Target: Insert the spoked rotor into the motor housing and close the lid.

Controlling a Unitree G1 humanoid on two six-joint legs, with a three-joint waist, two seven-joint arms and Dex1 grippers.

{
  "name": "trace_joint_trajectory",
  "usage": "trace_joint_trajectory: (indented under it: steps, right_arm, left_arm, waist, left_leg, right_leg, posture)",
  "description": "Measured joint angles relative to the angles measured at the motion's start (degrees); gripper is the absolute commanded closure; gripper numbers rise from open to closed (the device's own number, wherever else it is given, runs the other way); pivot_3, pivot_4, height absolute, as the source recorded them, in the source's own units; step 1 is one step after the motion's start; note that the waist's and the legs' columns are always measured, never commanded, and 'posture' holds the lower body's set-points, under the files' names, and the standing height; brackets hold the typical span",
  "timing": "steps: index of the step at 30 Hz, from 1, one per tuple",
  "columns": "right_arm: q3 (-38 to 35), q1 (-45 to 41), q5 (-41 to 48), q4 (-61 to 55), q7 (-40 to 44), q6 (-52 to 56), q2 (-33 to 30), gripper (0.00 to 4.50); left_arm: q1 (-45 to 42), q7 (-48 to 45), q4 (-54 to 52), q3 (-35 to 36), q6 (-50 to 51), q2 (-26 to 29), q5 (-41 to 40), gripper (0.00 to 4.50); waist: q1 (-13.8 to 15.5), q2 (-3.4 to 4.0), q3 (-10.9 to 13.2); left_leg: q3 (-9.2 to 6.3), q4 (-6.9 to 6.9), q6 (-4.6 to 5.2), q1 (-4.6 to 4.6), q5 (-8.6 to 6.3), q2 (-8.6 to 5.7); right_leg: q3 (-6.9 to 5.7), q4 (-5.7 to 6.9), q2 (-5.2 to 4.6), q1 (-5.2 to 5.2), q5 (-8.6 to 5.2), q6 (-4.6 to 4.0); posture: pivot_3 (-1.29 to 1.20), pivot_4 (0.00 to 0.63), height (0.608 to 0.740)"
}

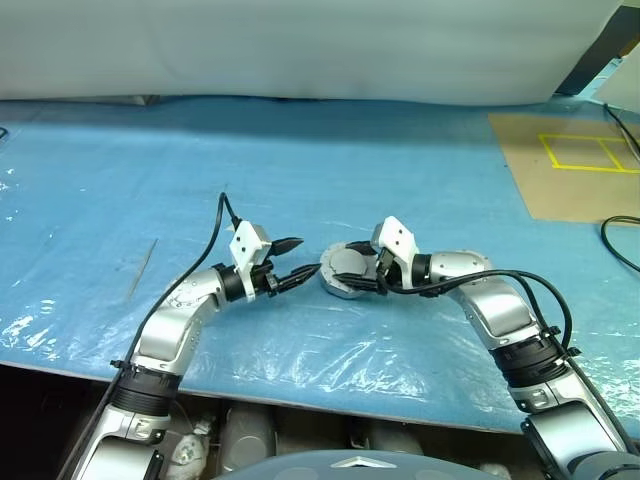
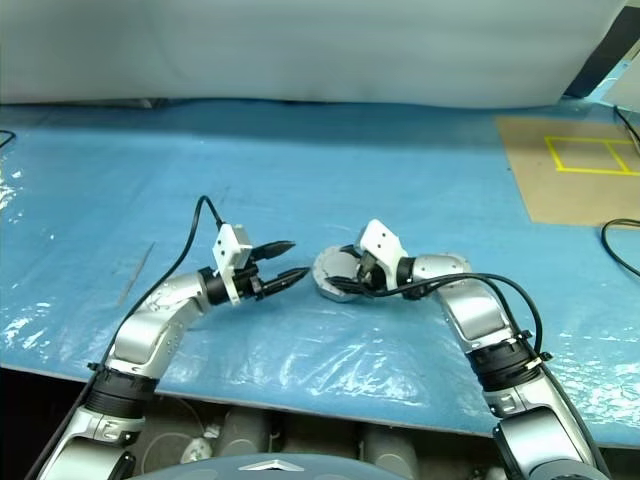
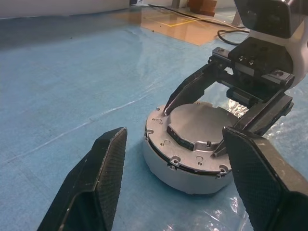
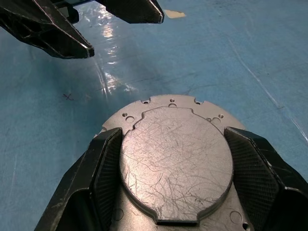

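- We see the motor housing (image 1: 345,270) lying flat on the blue-covered desk (image 1: 400,170), near the middle of its front edge, between our two grippers.
- The right gripper (image 4: 175,159) is the nearer one: its two fingers (image 4: 103,163) stand spread wide on both sides of the raised round part on top of the housing. They seem to touch it or nearly so, but we cannot tell if they truly press on it.
- The left gripper (image 2: 285,260) is just beside the housing on the other side, apart from it, with its tips pointing toward it. Its fingers (image 3: 103,163) are also spread and hold nothing.
- So the housing lies straight ahead of both tools. Its round axis stands upright, and it has no long side to align with.
- The housing looks like a short silver can. On top sits a scratched flat lid (image 3: 199,127) with small screw holes around the rim and a dark seam under it. The lid seems already in place, and no windings or rotor can be seen.
- We judge that the next move depends on the left gripper, maybe to close on the housing.
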Motion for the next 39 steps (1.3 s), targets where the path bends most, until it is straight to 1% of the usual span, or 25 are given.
trace_joint_trajectory:
  steps: [6, 16, 18, 22, 27, 31, 38, 39]
  right_arm:
    - [0.7, 0.2, -1.3, 1.1, -0.5, -1.5, 0.7, 1.51]
    - [3.0, 1.0, -4.1, 3.8, -2.0, -8.0, 0.7, 1.51]
    - [3.6, 1.1, -5.1, 4.2, -2.8, -8.9, 0.7, 1.51]
    - [3.4, 0.8, -4.7, 5.4, -2.6, -9.3, 0.8, 1.51]
    - [2.0, 0.6, -3.1, 5.9, -1.0, -7.6, 0.1, 1.51]
    - [2.1, 0.6, -2.9, 5.8, 0.1, -7.5, -0.3, 1.51]
    - [2.0, 0.6, -2.7, 4.7, 0.1, -6.0, 0.0, 1.51]
    - [2.0, 0.6, -2.7, 4.7, 0.1, -5.9, -0.1, 1.51]
  left_arm:
    - [-0.9, 0.0, 0.0, 0.0, 0.0, 0.2, 0.0, 1.18]
    - [-0.9, 0.1, 0.7, 0.0, -0.2, 0.0, 0.0, 1.18]
    - [-0.9, 0.1, 0.7, 0.0, -0.2, -0.2, 0.1, 1.18]
    - [-1.0, 0.6, 0.9, -0.4, -0.2, -1.0, 0.2, 1.18]
    - [-1.2, 0.8, 0.9, -0.7, -0.2, -1.3, 0.3, 1.18]
    - [-1.2, 0.8, 1.1, -1.2, -0.2, -1.3, 0.6, 1.18]
    - [-2.1, -0.3, 6.8, -5.7, -0.8, -1.3, 4.7, 1.18]
    - [-2.7, -0.3, 8.2, -5.8, -1.2, -1.3, 5.4, 1.36]
  waist:
    - [-0.1, -0.02, 0.0]
    - [-0.1, -0.08, -0.2]
    - [0.0, -0.11, -0.2]
    - [-0.1, -0.14, -0.3]
    - [0.2, -0.1, -0.3]
    - [0.4, -0.17, -0.5]
    - [0.3, -0.19, -0.5]
    - [0.3, -0.19, -0.5]
  left_leg:
    - [0.0, -0.01, -0.02, 0.14, -0.02, 0.0]
    - [0.01, -0.1, 0.12, 1.18, -0.15, 0.02]
    - [0.01, -0.17, 0.12, 1.38, -0.16, 0.02]
    - [0.01, -0.34, 0.13, 1.64, -0.16, 0.01]
    - [0.06, -0.52, 0.13, 1.6, -0.16, -0.03]
    - [0.16, -0.67, 0.13, 1.58, -0.16, -0.04]
    - [0.35, -1.07, 0.14, 1.57, -0.15, -0.03]
    - [0.36, -1.07, 0.13, 1.57, -0.15, -0.03]
  right_leg:
    - [0.0, 0.0, 0.0, 0.12, 0.0, 0.0]
    - [0.05, -0.16, -0.01, 1.12, -0.04, 0.04]
    - [0.06, -0.23, -0.01, 1.3, -0.21, 0.35]
    - [0.08, -0.45, -0.01, 1.53, -0.26, 0.44]
    - [0.09, -0.67, -0.02, 1.6, -0.25, 0.41]
    - [0.12, -0.85, -0.04, 1.63, -0.1, 0.16]
    - [0.16, -0.88, -0.04, 1.36, -0.1, 0.14]
    - [0.17, -0.88, -0.04, 1.36, -0.1, 0.14]
  posture:
    - [0.0, 0.15, 0.74]
    - [0.0, 0.15, 0.74]
    - [0.0, 0.15, 0.74]
    - [0.0, 0.15, 0.74]
    - [0.0, 0.15, 0.74]
    - [0.0, 0.15, 0.74]
    - [0.0, 0.15, 0.74]
    - [0.0, 0.15, 0.74]
